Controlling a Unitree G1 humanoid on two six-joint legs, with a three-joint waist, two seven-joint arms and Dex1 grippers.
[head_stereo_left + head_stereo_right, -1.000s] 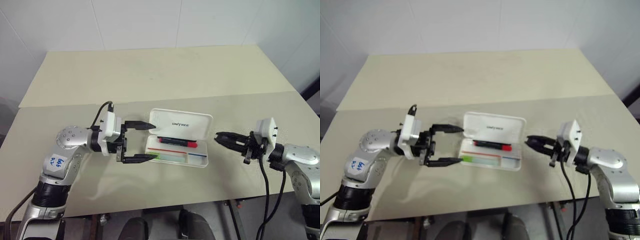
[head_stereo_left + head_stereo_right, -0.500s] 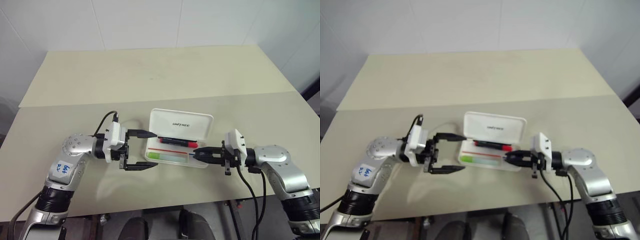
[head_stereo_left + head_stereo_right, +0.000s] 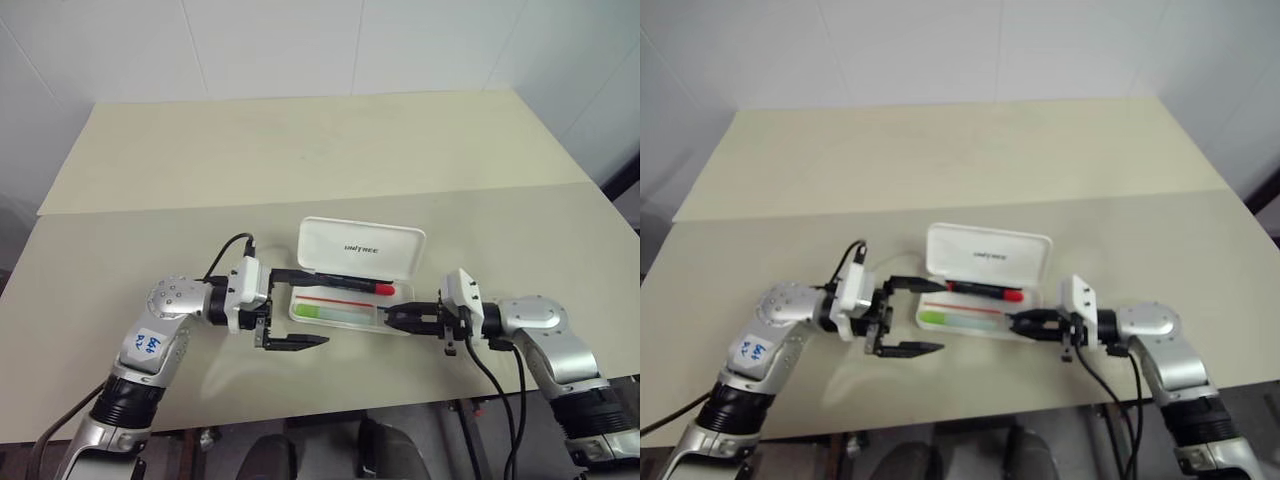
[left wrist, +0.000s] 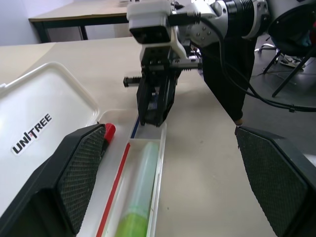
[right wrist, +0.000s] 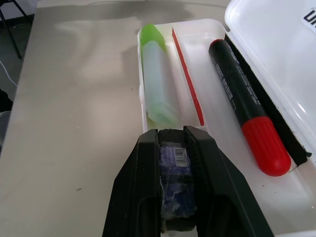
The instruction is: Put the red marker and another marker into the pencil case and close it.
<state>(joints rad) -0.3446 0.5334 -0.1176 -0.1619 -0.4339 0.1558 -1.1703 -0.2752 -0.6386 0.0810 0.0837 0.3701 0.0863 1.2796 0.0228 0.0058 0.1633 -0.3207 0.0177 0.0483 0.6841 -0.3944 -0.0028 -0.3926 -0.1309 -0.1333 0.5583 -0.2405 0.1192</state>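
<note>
Head and wrist views show your right hand (image 3: 392,318), closed on a small blue-purple item, has swung in to the pencil case (image 3: 358,274); left hand (image 3: 305,307) gapes empty. Both markers lie inside, so closing remains.

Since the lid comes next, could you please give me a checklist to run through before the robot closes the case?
1. Short red marker with black barrel lies inside the flat white plastic pencil case: ok.
2. Chunky light-green marker with pale cap lies in the front compartment: ok.
3. Lid stands open, ready to fold down: ok.
4. Left gripper open at the case's left end, upper finger reaching over the tray: not ok, it is in the lid's path.
5. Right gripper shut on a small blue-purple item, tips at the case's right end: not ok, it must release the item first; contact cannot tell.
6. Markers lie low enough for the lid: cannot tell.
</note>
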